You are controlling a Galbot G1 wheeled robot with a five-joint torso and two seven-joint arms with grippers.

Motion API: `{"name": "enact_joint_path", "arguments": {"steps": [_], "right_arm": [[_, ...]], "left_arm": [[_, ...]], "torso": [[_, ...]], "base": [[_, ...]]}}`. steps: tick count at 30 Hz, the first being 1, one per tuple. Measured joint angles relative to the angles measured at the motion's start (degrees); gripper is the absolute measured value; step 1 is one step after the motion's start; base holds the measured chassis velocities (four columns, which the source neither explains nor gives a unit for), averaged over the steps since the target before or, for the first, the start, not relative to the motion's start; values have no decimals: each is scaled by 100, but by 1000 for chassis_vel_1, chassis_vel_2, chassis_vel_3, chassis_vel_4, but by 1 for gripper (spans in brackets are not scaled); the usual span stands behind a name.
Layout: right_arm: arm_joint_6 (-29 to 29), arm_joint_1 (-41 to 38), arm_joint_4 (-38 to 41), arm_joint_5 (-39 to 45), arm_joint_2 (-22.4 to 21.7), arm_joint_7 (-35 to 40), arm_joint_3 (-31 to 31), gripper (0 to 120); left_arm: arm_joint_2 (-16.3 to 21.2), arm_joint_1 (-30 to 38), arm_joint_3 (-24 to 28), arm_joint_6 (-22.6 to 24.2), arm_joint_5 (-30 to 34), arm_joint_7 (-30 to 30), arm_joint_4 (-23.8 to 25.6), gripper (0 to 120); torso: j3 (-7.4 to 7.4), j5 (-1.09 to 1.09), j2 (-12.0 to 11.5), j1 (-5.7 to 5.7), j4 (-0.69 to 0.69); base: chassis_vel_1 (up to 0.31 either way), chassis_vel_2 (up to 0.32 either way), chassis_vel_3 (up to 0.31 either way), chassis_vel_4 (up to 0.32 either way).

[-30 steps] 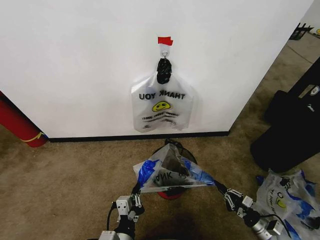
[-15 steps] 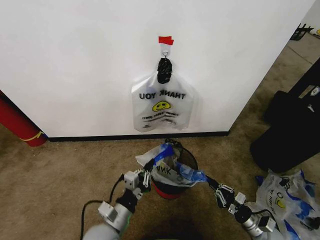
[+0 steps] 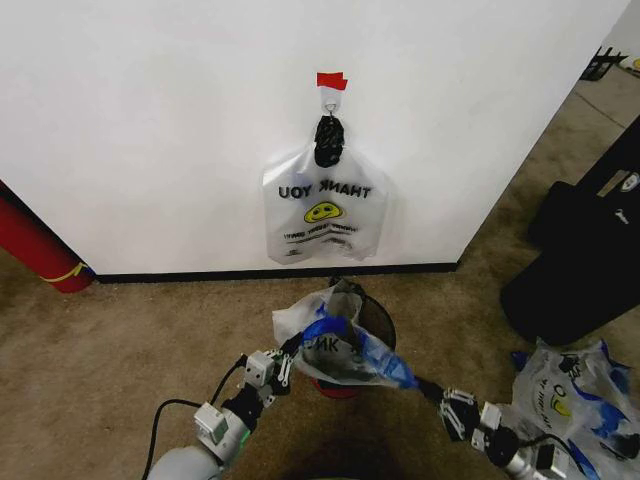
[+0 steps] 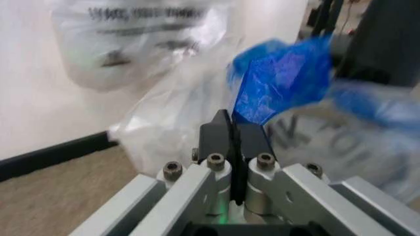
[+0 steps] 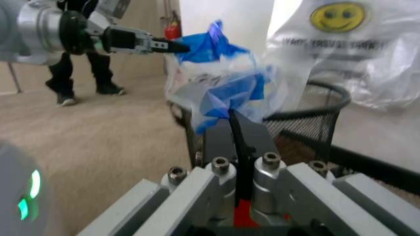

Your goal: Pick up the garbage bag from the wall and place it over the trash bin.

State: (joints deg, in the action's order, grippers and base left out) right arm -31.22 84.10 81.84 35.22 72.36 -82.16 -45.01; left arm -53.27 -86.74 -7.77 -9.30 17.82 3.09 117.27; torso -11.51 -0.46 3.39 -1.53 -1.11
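Both tools, left [image 3: 288, 352] and right [image 3: 428, 387], pinch the garbage bag [image 3: 335, 345], which hides most of the trash bin [image 3: 377, 318].

Bright, even light; blurred wrist views

1. A second plastic bag [image 3: 322, 205], whitish with mirrored black lettering and a yellow smiley, hangs flat from a hook by a black knotted top.
2. A red cylinder [image 3: 35, 247] with a yellow band stands on the carpet at the far left, beside the baseboard.
3. A large black case [image 3: 590, 245] sits on the carpet at the right.
4. A bundle of clear bags [image 3: 575, 395] with blue and yellow print lies on the floor in front of that case.
5. Tan carpet [image 3: 120, 340] covers the floor.
6. A person's dark-trousered legs [image 5: 82, 73] stand on the carpet in the background of the right wrist view.
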Motion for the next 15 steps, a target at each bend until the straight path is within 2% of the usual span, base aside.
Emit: {"name": "enact_joint_path", "arguments": {"steps": [9, 15], "right_arm": [[-134, -214, -525, -174, 99, 45, -43, 0], [-352, -382, -916, -45, 248, 593, 310, 0]], "left_arm": [[-119, 55, 32, 31, -204, 448, -342, 0], [-293, 234, 40, 56, -117, 771, -642, 0]], "torso": [[0, 0, 0, 0, 0], [0, 0, 0, 0, 0]], "base": [[0, 0, 0, 0], [0, 0, 0, 0]]}}
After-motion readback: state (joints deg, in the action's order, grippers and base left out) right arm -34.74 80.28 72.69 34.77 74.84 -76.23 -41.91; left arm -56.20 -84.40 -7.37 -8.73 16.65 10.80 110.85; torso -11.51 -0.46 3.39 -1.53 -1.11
